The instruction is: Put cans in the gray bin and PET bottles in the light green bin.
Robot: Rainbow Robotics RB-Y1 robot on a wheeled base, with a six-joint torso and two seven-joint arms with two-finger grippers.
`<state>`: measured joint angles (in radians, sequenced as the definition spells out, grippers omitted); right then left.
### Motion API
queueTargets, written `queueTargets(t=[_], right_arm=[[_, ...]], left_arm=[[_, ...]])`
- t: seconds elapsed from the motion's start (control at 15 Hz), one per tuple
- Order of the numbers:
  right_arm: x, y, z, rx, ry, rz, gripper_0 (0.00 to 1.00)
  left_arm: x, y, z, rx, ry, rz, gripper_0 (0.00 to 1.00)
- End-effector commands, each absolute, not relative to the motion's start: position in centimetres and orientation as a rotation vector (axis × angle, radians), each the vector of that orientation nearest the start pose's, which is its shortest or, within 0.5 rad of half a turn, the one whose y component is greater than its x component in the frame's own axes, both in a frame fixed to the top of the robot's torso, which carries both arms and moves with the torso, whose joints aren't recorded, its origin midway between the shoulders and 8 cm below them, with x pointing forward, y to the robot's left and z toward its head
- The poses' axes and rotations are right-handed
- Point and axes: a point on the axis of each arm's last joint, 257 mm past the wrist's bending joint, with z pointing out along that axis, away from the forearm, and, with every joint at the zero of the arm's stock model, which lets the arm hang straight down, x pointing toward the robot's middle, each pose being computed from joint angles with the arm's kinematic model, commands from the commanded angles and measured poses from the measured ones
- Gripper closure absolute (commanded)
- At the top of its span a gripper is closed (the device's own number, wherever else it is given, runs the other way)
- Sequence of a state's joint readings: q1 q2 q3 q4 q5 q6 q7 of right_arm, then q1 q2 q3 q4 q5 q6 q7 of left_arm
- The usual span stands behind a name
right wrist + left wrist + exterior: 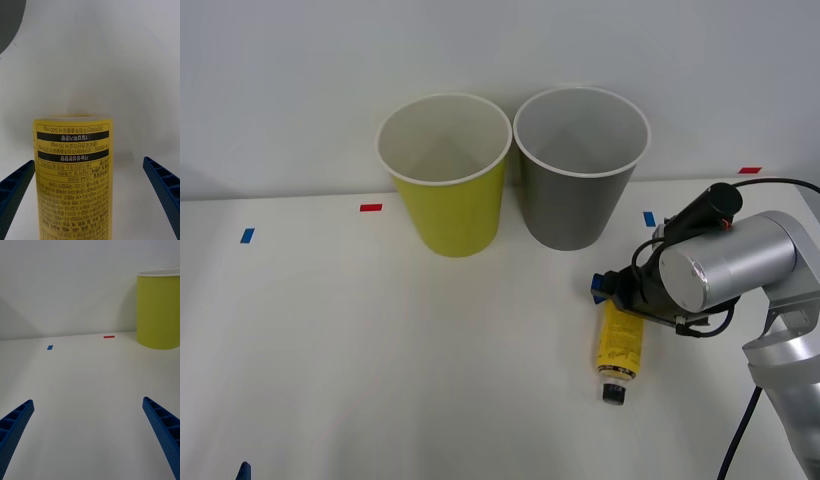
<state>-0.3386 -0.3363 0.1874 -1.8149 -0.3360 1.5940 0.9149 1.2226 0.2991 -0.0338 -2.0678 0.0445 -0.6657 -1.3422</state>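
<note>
open tabletop [380, 350] ahead of both bins, light green bin [448, 180] touching gray bin [578, 170], no gap between

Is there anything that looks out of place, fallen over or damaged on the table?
Only the PET bottle: it lies on its side, cap toward the robot, between the open right gripper fingers. Both bins stand upright, and no spill or damage shows.

Even, bright, diffuse light; soft gray shadows fall on the wall behind the bins. A glare streak marks the right arm's metal housing [705, 268].
</note>
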Motion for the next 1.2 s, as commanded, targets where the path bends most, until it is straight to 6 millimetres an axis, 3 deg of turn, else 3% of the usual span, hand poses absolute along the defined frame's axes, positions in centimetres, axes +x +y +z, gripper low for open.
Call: queueTargets(t=[0.07,0.73,0.8,0.87,0.93,1.0,1.2], right_arm=[[46.5,-19.2,-30.4,0.375,2.685,0.196,0.0],[46.9,-19.1,-30.8,0.354,2.693,0.181,0.0],[46.9,-18.9,-30.9,0.344,2.69,0.175,0.17],[47.1,-18.7,-31.0,0.325,2.676,0.157,0.42],[47.3,-18.6,-31.0,0.327,2.665,0.155,0.77],[47.3,-18.6,-31.0,0.329,2.663,0.155,0.88],[47.4,-18.6,-31.2,0.323,2.65,0.154,0.94]], left_arm=[[17.9,33.1,-23.3,-0.032,1.609,0.089,0.0],[17.9,33.1,-23.3,-0.032,1.609,0.089,0.0],[17.9,33.1,-23.3,-0.032,1.609,0.089,0.0],[17.9,33.1,-23.3,-0.032,1.609,0.089,0.0],[17.9,33.1,-23.3,-0.032,1.609,0.089,0.0],[17.9,33.1,-23.3,-0.032,1.609,0.089,0.0],[17.9,33.1,-23.3,-0.032,1.609,0.089,0.0]])
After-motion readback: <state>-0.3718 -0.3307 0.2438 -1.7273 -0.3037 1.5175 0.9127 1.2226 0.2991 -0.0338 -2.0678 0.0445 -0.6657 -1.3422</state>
